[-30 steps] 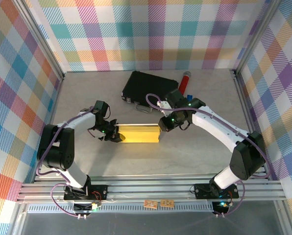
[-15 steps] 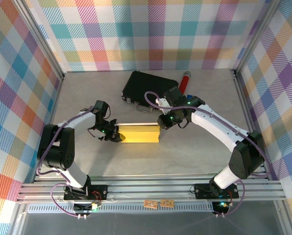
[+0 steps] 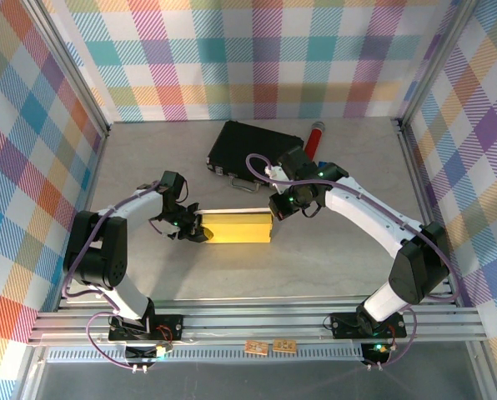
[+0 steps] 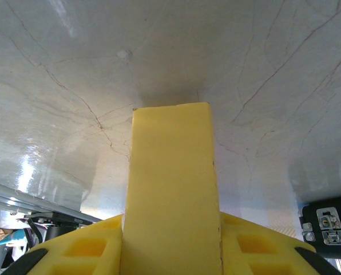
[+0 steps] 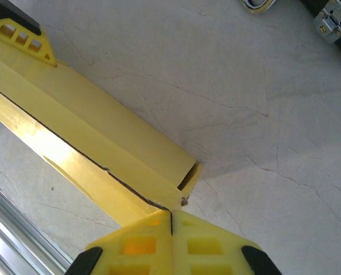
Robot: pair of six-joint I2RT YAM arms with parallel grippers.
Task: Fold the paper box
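Grey counter (image 3: 332, 258), plaid walls. My left pincer (image 3: 197, 227) clamps the paper box (image 3: 236, 227) by its left end; right pincer (image 3: 273, 212), elbow bent, fully closed against its right end.

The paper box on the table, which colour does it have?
The paper box is bright yellow, best seen in the right wrist view.

I see a black hard case (image 3: 247, 148) lying at the far middle of my grey marbled table (image 3: 148, 150), with a red cylinder (image 3: 315, 140) just beside its right end. Checked walls (image 3: 257, 58) stand left, right and far, and a metal rail (image 3: 257, 327) runs along the near edge.
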